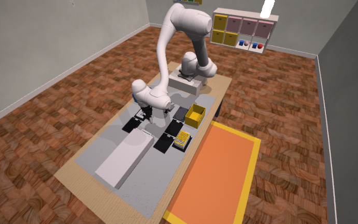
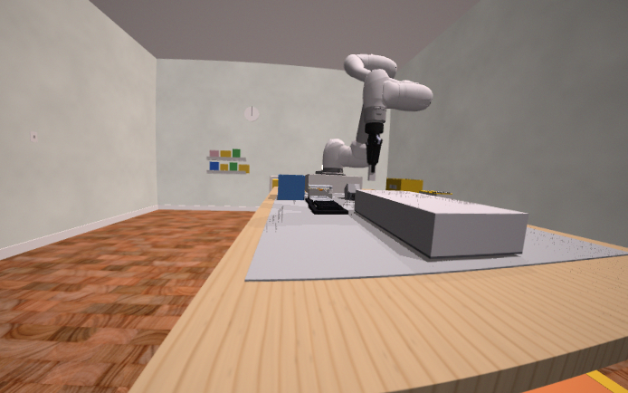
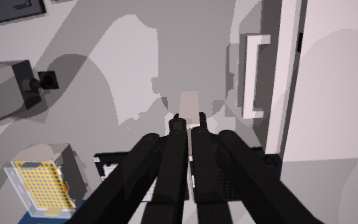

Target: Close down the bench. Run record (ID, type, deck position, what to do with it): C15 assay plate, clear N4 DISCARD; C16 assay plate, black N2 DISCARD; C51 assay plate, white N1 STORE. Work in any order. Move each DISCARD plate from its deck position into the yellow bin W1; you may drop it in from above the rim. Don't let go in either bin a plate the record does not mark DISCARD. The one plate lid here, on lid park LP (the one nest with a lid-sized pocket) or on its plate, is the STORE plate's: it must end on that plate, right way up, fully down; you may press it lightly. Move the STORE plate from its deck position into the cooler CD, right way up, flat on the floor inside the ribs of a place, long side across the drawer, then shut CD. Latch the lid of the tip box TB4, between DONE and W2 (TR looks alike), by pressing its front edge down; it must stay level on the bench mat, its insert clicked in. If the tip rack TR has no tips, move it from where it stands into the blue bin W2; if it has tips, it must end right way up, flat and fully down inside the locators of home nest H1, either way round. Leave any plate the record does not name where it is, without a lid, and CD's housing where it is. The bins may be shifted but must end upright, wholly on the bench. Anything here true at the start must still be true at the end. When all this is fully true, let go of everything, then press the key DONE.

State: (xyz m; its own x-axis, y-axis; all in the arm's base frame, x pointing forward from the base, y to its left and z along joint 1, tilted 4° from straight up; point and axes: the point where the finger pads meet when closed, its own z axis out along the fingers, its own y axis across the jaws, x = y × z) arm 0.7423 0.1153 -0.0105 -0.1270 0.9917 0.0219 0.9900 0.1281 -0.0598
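Note:
My gripper [image 1: 148, 118] [image 2: 372, 168] [image 3: 190, 103] is shut and holds a small pale piece. It hangs above the grey bench mat [image 1: 158, 172], by the handle end of the cooler CD [image 1: 125, 158] [image 2: 439, 219] [image 3: 331, 75]. The cooler's drawer is shut, and its white handle [image 3: 253, 75] shows in the wrist view. The small pale piece sticks out just past my fingertips. A tip box with a yellow insert [image 3: 43, 185] stands beside the blue bin W2 [image 2: 290, 186]. The yellow bin W1 [image 1: 195, 115] [image 2: 404, 184] stands at the right edge of the mat. A tip rack with a yellow top [image 1: 181, 139] sits on a black nest.
Black nests [image 1: 163, 142] [image 1: 130, 124] [image 2: 327, 206] lie on both sides of the cooler's end. A dark grey plate [image 1: 181, 113] lies beside the yellow bin. A grey block with a black knob [image 3: 6, 90] stands to the left in the wrist view. The arm's base block [image 1: 186, 83] stands at the bench's far end.

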